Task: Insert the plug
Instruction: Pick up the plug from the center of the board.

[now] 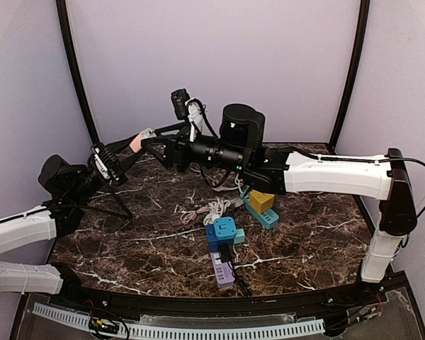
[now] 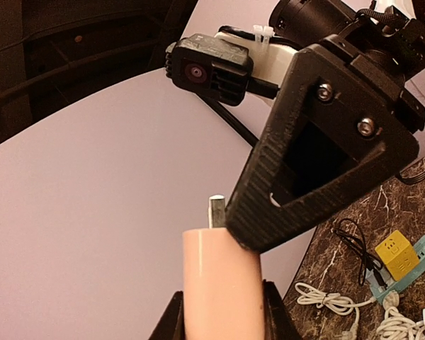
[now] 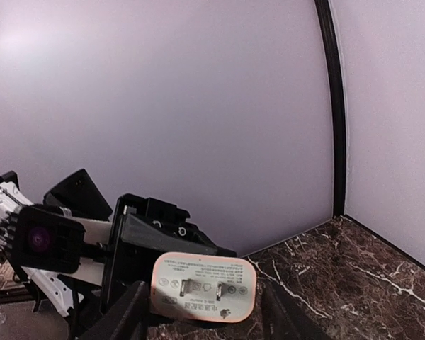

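While aloft, one plug [image 3: 203, 287], two pincers [image 2: 222, 315] [image 3: 202, 317]

Top external: sits high behind the near edge at 6 o'clock, looks down and forward toward 12 across the whole table [image 1: 113, 244], from far off.

Left wrist: looks from 9 o'clock toward 2, tilted up, very close along the plug [image 2: 219, 283] to the right wrist camera [image 2: 207, 69].

Right wrist: looks the opposite way, toward 9 to 10 o'clock, close on the plug's pronged face, with the left wrist camera [image 3: 37, 239] just behind it.

Shared by all three: plug and table.
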`<move>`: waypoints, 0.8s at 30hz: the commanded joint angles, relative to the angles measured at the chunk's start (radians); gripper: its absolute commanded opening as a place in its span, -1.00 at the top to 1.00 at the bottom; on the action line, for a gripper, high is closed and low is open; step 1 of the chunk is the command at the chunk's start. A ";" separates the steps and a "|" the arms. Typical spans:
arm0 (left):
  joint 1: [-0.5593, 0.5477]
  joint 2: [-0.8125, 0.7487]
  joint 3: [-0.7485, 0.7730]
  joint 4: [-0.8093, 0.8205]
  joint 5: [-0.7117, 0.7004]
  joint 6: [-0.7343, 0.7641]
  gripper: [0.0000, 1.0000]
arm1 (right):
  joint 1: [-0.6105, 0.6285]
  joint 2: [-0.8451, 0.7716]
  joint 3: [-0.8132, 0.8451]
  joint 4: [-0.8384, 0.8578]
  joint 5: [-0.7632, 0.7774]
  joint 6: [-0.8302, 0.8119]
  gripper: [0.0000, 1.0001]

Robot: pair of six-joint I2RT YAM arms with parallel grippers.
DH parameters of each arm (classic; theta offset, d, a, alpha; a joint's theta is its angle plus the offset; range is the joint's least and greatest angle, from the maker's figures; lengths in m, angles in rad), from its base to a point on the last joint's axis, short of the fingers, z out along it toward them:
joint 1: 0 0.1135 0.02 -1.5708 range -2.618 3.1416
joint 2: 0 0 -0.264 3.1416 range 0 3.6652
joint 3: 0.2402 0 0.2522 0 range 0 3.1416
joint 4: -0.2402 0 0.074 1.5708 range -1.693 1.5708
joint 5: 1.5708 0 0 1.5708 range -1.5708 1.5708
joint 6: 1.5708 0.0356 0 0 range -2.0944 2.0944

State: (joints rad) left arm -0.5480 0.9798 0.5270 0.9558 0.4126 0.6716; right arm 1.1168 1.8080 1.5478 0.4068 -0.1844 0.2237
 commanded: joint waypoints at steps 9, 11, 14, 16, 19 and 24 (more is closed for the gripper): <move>-0.004 -0.138 0.036 -0.467 0.145 -0.230 0.99 | -0.029 -0.147 -0.048 -0.234 -0.141 -0.214 -0.84; -0.004 -0.138 0.054 -0.551 0.173 -0.250 0.99 | -0.033 -0.171 -0.041 -0.311 -0.200 -0.316 -0.82; -0.004 -0.135 0.083 -0.679 0.241 -0.273 0.99 | -0.033 -0.179 0.006 -0.501 -0.271 -0.477 -0.76; -0.003 -0.132 0.098 -0.735 0.292 -0.290 0.99 | -0.032 -0.167 0.037 -0.620 -0.262 -0.546 -0.71; -0.004 -0.115 0.123 -0.792 0.335 -0.330 0.99 | -0.025 -0.130 0.086 -0.731 -0.259 -0.627 -0.63; -0.004 -0.093 0.142 -0.835 0.365 -0.376 0.99 | -0.010 -0.057 0.151 -0.750 -0.259 -0.645 -0.56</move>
State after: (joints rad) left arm -0.5484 0.8761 0.6376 0.2020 0.7124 0.3569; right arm 1.0943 1.6901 1.6478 -0.2508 -0.4259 -0.3500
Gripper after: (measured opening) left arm 0.193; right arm 0.792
